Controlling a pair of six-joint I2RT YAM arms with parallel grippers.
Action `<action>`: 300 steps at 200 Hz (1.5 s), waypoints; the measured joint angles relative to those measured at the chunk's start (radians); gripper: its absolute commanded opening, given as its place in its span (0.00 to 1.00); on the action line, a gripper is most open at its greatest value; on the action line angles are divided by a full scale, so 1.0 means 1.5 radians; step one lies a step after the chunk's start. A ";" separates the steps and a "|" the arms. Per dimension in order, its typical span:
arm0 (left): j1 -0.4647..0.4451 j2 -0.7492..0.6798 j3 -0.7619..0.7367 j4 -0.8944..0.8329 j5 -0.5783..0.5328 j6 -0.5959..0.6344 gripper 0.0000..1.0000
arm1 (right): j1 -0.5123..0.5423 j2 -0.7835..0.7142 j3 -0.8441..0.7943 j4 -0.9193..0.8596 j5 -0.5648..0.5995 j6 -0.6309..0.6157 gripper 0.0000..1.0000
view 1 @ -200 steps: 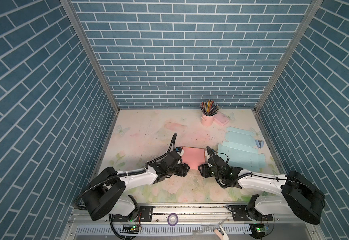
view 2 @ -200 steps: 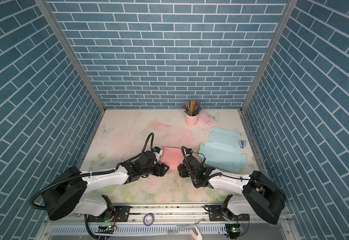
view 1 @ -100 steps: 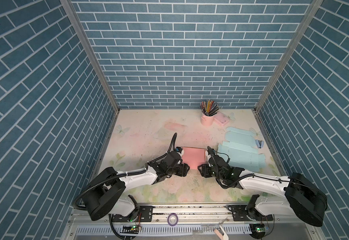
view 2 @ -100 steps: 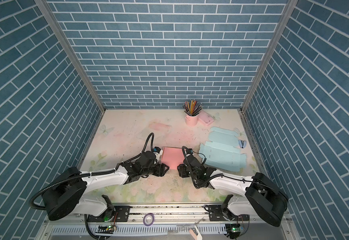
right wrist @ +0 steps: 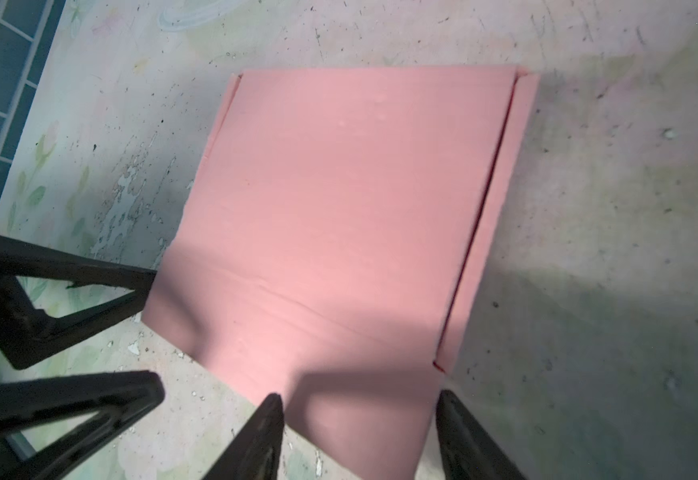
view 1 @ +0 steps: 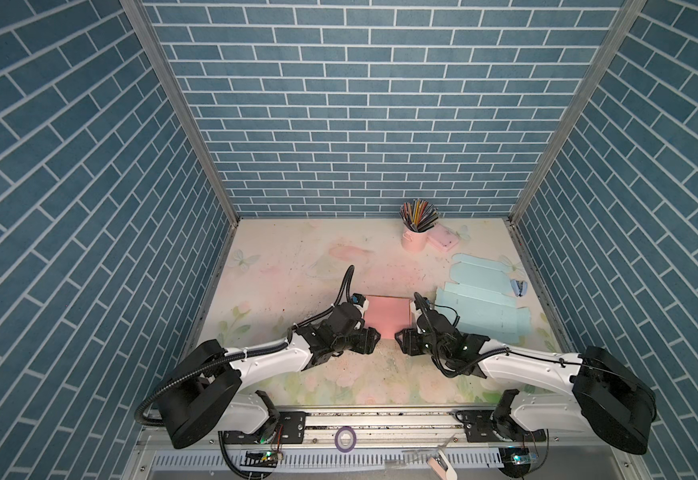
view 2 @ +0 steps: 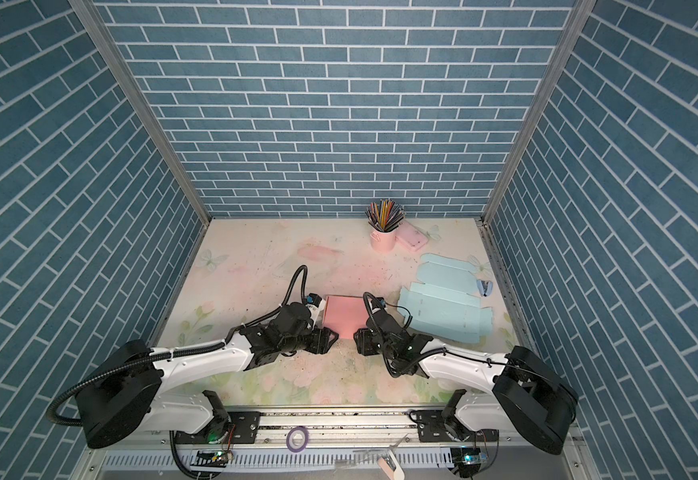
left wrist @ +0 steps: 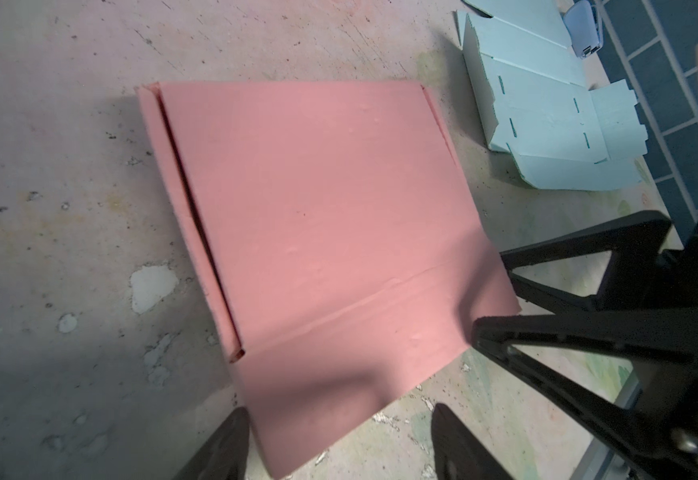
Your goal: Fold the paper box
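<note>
Both arms stretched low, angled inward; left pincer (view 1: 374,340) and right pincer (view 1: 399,345) released, straddling pink box (view 1: 386,316) near corners.

Both top views are evenly lit and sharp, though the brick walls (view 1: 339,104) stretch wide-angle toward the edges. The wrist views are dimmer: soft shadows cross the pink box (left wrist: 318,216) and the surface (left wrist: 48,208), and the near jaws blur, perhaps from closeness.

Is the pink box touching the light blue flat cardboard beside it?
Apart. The left wrist view shows bare table between the pink box and the light blue flat cardboard.
</note>
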 measured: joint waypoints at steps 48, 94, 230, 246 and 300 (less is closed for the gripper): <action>-0.001 0.008 0.003 -0.005 -0.005 0.000 0.67 | 0.000 0.002 0.005 -0.003 0.005 0.000 0.58; -0.001 0.027 0.005 -0.004 -0.007 0.000 0.60 | 0.000 0.024 0.005 -0.002 0.013 0.000 0.55; -0.001 0.067 0.015 0.002 -0.041 0.016 0.40 | 0.000 0.060 0.017 -0.002 0.046 -0.014 0.54; -0.001 0.068 0.015 0.002 -0.045 0.019 0.39 | 0.000 0.064 0.019 -0.003 0.049 -0.021 0.54; -0.001 0.092 0.016 0.013 -0.052 0.024 0.38 | -0.002 0.081 0.024 -0.005 0.061 -0.031 0.54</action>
